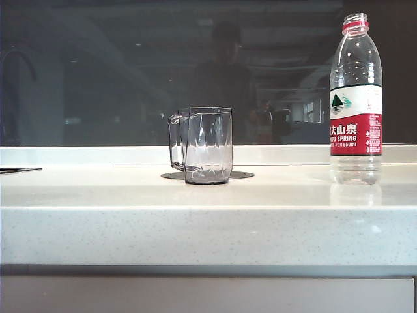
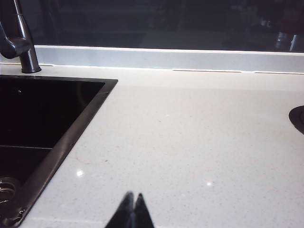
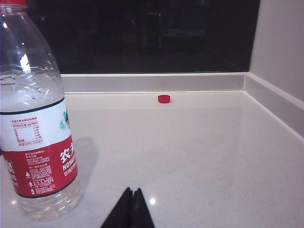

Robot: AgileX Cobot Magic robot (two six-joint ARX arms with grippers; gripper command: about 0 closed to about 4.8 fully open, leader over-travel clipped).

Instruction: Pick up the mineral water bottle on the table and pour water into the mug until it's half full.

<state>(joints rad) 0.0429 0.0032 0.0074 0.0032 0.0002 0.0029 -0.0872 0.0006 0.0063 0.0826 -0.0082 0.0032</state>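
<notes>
Pale speckled stone forms the tabletop [image 1: 98, 195] below a dark window [image 1: 130, 65]. A black sink [image 2: 42, 123] and faucet [image 2: 16, 42] lie beyond the closed left end effector [image 2: 133, 211]. The mug [image 1: 203, 145] stands mid-surface. The bottle [image 3: 35, 118] stands just beside the closed right end effector [image 3: 130, 209], a red cap [image 3: 164, 99] well beyond.

My workspace is a kitchen, black inset sink [image 2: 42, 142], dark faucet [image 2: 19, 42], speckled stone table [image 1: 208, 228], dark window [image 1: 130, 65] behind

Mineral water bottle [image 3: 35, 118] loses its neck off-frame; beside it, right claw [image 3: 128, 211] shows only dark tips.
</notes>
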